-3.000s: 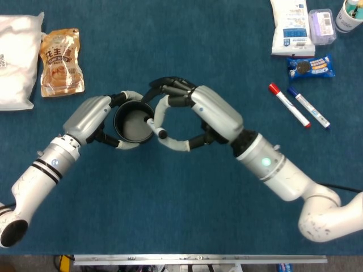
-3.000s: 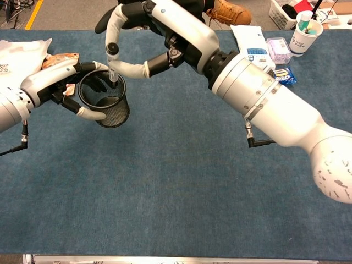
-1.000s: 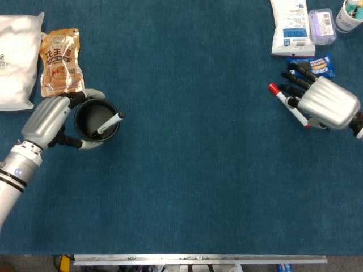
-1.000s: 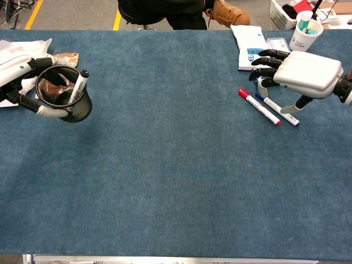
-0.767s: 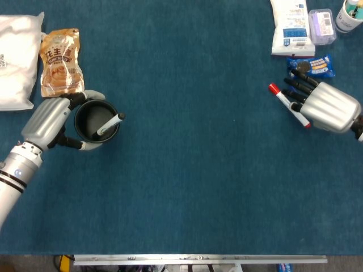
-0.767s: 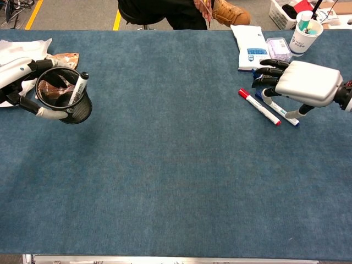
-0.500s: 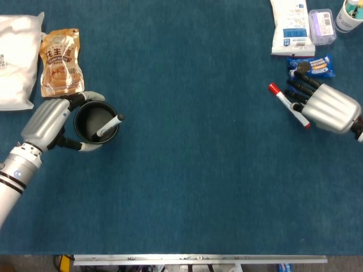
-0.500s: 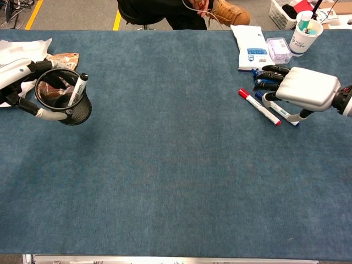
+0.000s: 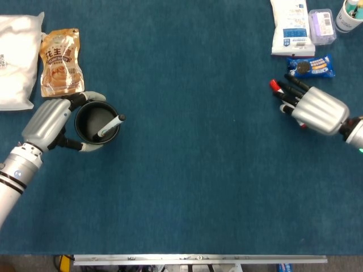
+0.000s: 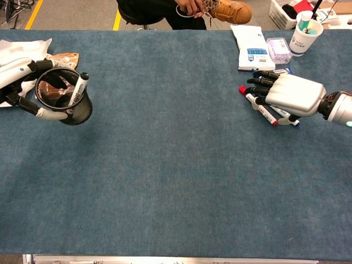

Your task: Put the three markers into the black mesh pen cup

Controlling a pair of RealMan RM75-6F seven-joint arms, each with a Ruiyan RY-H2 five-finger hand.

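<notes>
My left hand grips the black mesh pen cup from its left side, at the left of the table. One marker with a black cap leans inside the cup. At the right, my right hand is at table level, palm down with its fingers stretched out and apart, over the red marker and the blue marker. In the head view only the red cap shows beyond the fingertips. The hand holds nothing that I can see.
A white bag and a peanut snack packet lie behind the cup. At the back right are a white and blue packet, a purple box, an Oreo pack and a paper cup.
My right hand has moved left and now covers most of both markers. Earlier it left the black-capped marker in the cup, and my left hand carried the cup leftward.
</notes>
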